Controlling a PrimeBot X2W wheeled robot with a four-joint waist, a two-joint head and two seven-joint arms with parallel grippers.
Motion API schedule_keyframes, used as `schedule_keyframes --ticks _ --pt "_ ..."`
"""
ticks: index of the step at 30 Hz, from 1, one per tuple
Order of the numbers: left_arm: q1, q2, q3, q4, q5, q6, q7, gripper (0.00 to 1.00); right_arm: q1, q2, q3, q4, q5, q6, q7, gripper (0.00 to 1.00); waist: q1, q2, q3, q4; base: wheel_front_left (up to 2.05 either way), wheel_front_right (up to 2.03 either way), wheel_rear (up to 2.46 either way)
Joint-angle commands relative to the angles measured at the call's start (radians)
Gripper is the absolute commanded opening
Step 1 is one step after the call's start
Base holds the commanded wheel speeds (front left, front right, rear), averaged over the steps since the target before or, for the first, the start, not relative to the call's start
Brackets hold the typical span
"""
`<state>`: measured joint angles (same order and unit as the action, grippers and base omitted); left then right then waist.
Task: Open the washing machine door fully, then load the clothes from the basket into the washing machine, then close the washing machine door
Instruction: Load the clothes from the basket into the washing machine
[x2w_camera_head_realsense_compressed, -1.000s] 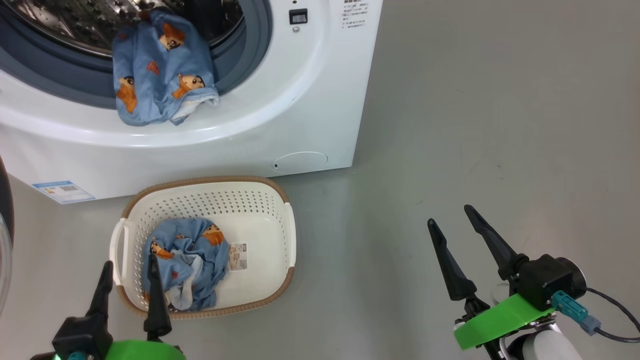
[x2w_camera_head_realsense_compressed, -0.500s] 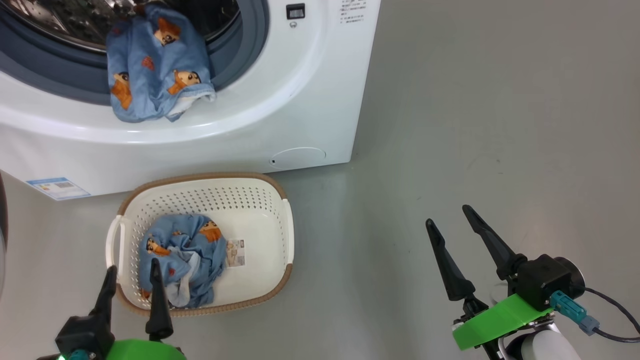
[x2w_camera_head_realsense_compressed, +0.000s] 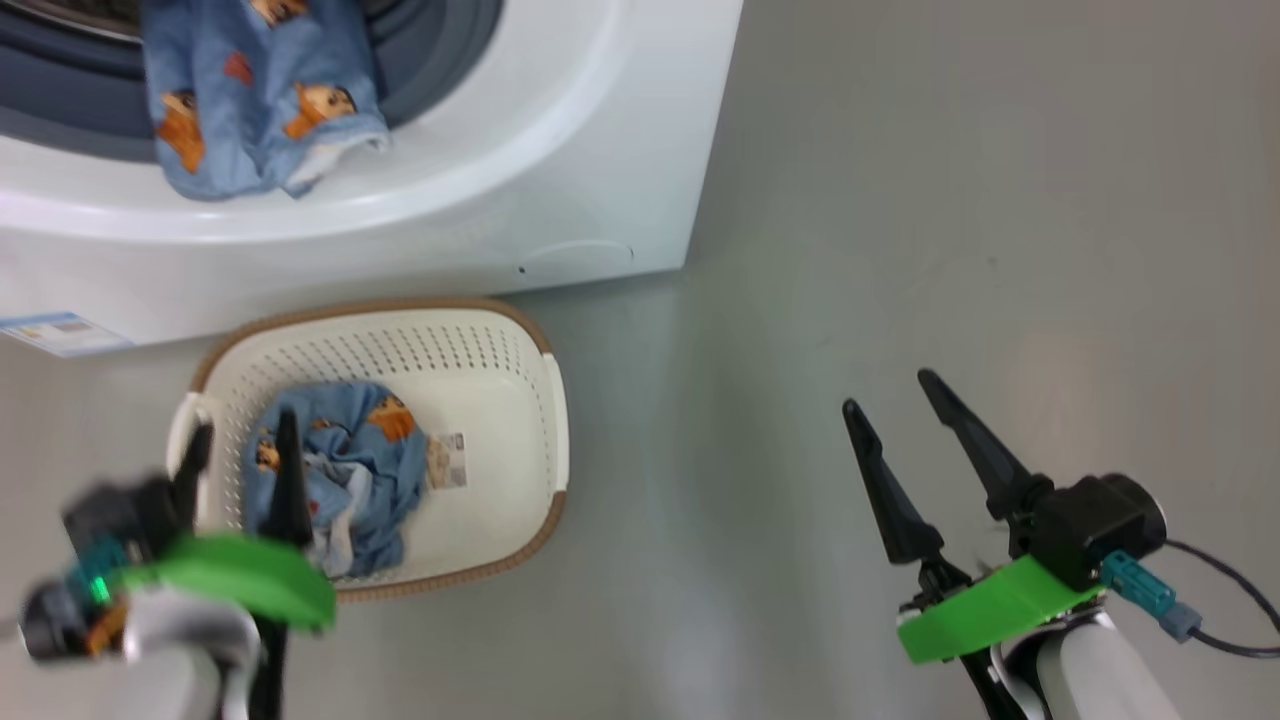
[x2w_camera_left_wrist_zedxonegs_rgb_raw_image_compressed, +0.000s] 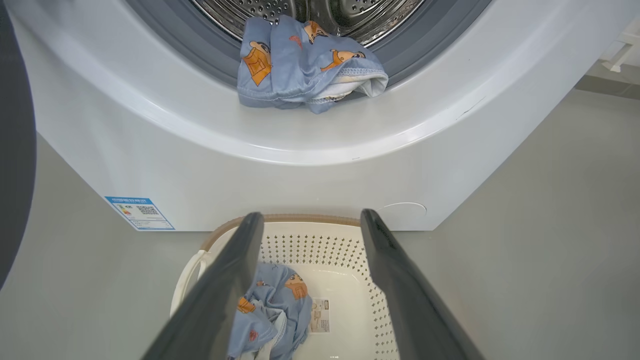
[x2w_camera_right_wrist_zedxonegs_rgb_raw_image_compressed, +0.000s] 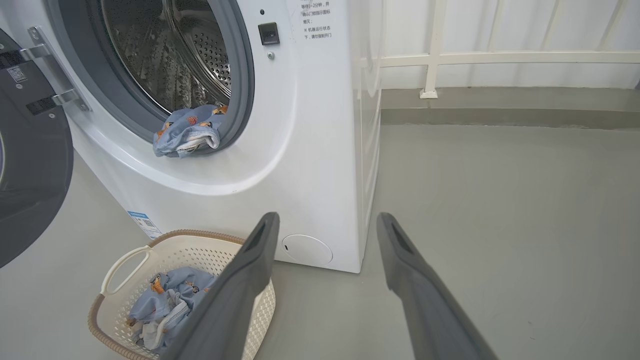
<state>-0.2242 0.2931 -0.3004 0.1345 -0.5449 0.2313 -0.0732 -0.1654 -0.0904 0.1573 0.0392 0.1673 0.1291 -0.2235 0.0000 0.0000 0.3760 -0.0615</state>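
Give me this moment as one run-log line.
door open | garment hanging from washer mouth | bundle in basket | left pincer open, aimed at basket | right pincer open, empty

- The right hand (x2w_camera_right_wrist_zedxonegs_rgb_raw_image_compressed: 327, 216) rises from the bottom edge, its two long dark fingers (x2w_camera_right_wrist_zedxonegs_rgb_raw_image_compressed: 240, 290) spread apart with nothing between them.
- A big white boxy front-loading washing machine (x2w_camera_right_wrist_zedxonegs_rgb_raw_image_compressed: 310, 150) stands on the grey floor (x2w_camera_right_wrist_zedxonegs_rgb_raw_image_compressed: 500, 200); its round, black-rimmed washing machine door (x2w_camera_right_wrist_zedxonegs_rgb_raw_image_compressed: 30, 165) stands open at the left.
- A light blue, cartoon-printed garment (x2w_camera_right_wrist_zedxonegs_rgb_raw_image_compressed: 187, 132) drapes over the grey-blue gasket (x2w_camera_right_wrist_zedxonegs_rgb_raw_image_compressed: 242, 100) at the drum mouth's lower edge.
- A cream-white perforated plastic basket (x2w_camera_right_wrist_zedxonegs_rgb_raw_image_compressed: 200, 234) with a brown rim sits on the floor just before the machine, holding a bundle of matching blue clothes (x2w_camera_right_wrist_zedxonegs_rgb_raw_image_compressed: 165, 305).
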Motion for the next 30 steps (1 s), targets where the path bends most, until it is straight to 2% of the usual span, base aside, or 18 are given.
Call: schedule_keyframes --ticks 1,5,10,20,25,30 --pt "-0.073 0.04 0.038 -0.004 -0.003 -0.011 0.02 1.0 -0.022 -0.001 0.029 -0.027 -0.004 0.002 -0.013 1.0 0.0 0.0 0.049 -0.015 0.0 0.0 0.0" --pt "-0.233 0.069 0.057 0.036 -0.034 -0.048 0.094 1.0 -0.061 0.005 0.048 -0.013 -0.004 0.002 -0.024 1.0 0.0 0.0 0.103 -0.047 0.0 0.0 0.0" --pt "-0.362 0.112 0.071 0.056 -0.047 -0.068 0.172 1.0 -0.091 0.014 0.071 0.005 0.003 0.002 -0.032 1.0 0.0 0.0 0.138 -0.082 0.0 0.0 0.0" --pt "-0.679 0.226 0.089 0.122 -0.092 -0.117 0.429 1.0 -0.155 0.032 0.116 0.025 0.046 0.002 -0.038 1.0 0.0 0.0 0.207 -0.169 0.0 0.0 0.0" --pt "-0.803 0.277 0.071 0.198 -0.075 -0.122 0.537 1.0 -0.175 0.037 0.138 0.02 0.068 0.002 -0.038 1.0 0.0 0.0 0.235 -0.211 0.0 0.0 0.0" --pt "-0.888 0.324 0.048 0.271 -0.036 -0.108 0.613 1.0 -0.185 0.039 0.154 0.015 0.087 0.002 -0.038 1.0 0.0 0.0 0.262 -0.245 0.0 0.0 0.0"
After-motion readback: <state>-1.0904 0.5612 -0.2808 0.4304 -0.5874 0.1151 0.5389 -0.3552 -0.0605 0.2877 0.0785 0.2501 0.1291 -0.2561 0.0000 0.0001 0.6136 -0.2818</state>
